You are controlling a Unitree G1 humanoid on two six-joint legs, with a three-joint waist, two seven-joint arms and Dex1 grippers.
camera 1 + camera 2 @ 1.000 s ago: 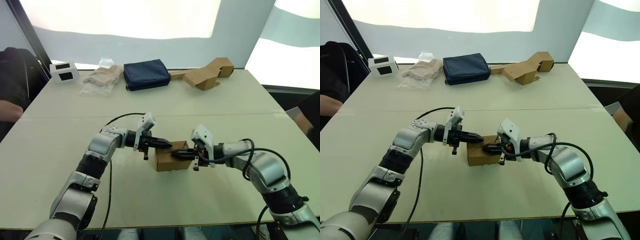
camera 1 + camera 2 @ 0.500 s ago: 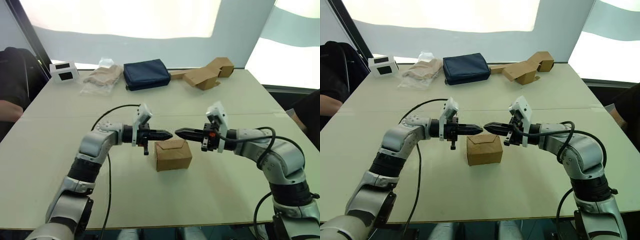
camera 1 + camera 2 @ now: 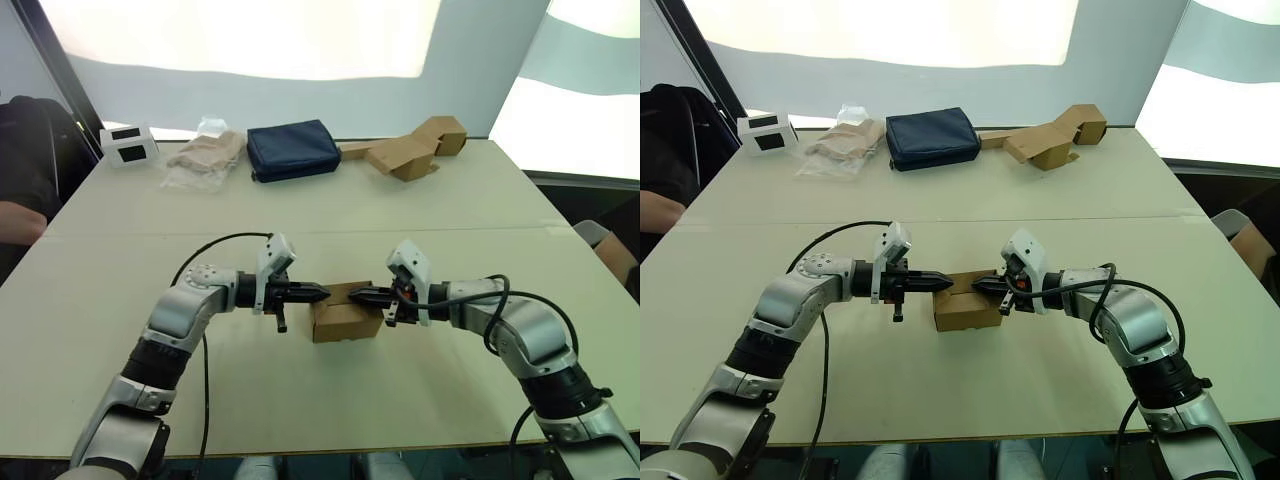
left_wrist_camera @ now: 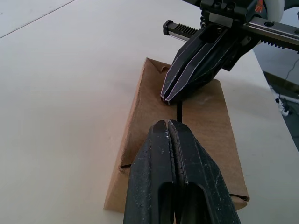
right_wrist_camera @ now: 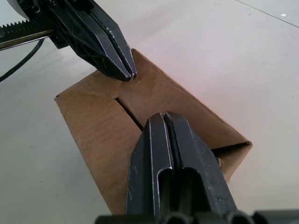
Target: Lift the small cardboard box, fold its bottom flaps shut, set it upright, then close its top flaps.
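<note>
The small cardboard box (image 3: 345, 318) stands upright on the table a little ahead of me, plain brown. Its top flaps (image 4: 208, 116) lie folded flat, with a narrow seam between them. My left gripper (image 3: 320, 292) is shut, and its tip rests at the box's top left edge. From the other side my right gripper (image 3: 354, 294), also shut, presses its tip onto the top near the seam. In the left wrist view the right gripper (image 4: 167, 97) points at my left gripper (image 4: 167, 123) across the seam, a short gap apart. The bottom flaps are hidden under the box.
Along the table's far edge lie a white device (image 3: 128, 143), a clear bag of tan material (image 3: 205, 155), a navy pouch (image 3: 293, 148) and a bent tan cardboard piece (image 3: 410, 150). A person (image 3: 20, 200) sits at the far left.
Half a second ago both shut grippers hovered above the box, tips facing. They have since dropped back onto its top, close to where they were a second ago.
</note>
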